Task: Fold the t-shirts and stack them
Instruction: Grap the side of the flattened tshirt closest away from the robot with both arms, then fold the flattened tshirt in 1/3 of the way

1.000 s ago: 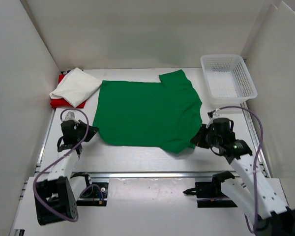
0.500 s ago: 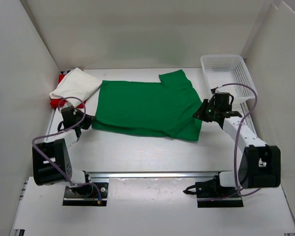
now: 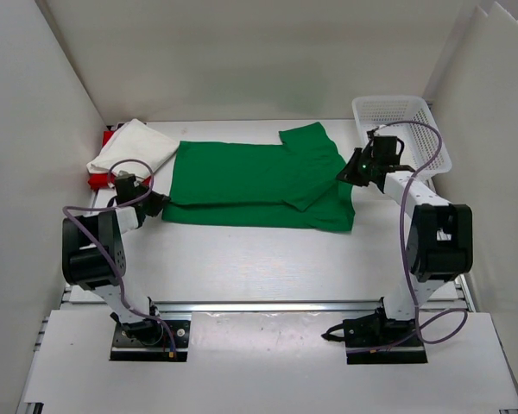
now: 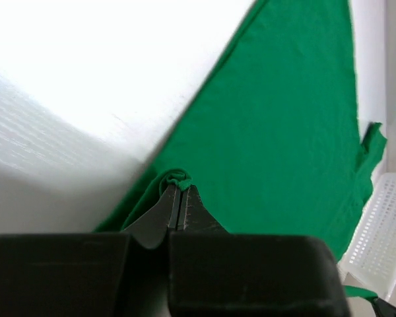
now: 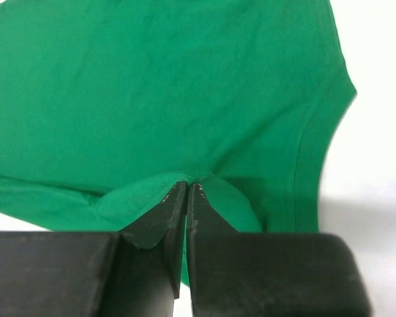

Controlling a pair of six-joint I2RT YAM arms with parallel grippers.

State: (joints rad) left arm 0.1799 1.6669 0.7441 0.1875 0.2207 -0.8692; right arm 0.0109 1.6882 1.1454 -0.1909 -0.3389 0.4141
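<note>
The green t-shirt [image 3: 250, 177] lies across the middle of the table, its near part doubled back over the far part. My left gripper [image 3: 161, 201] is shut on the shirt's left corner, where a small bunch of green cloth [image 4: 176, 178] shows at the tips. On the right, my right gripper [image 3: 349, 171] is shut on a pinch of the green cloth [image 5: 188, 178] at the shirt's right edge. A folded white t-shirt [image 3: 134, 149] rests on a red t-shirt [image 3: 104, 180] at the back left.
A white mesh basket [image 3: 401, 134] stands at the back right, close behind my right arm; its corner [image 4: 376, 231] shows in the left wrist view. White walls enclose the table on three sides.
Both grippers have carried the shirt's near edge away from the arm bases, folding it over the far half. The shirt now shows as a narrower band.
</note>
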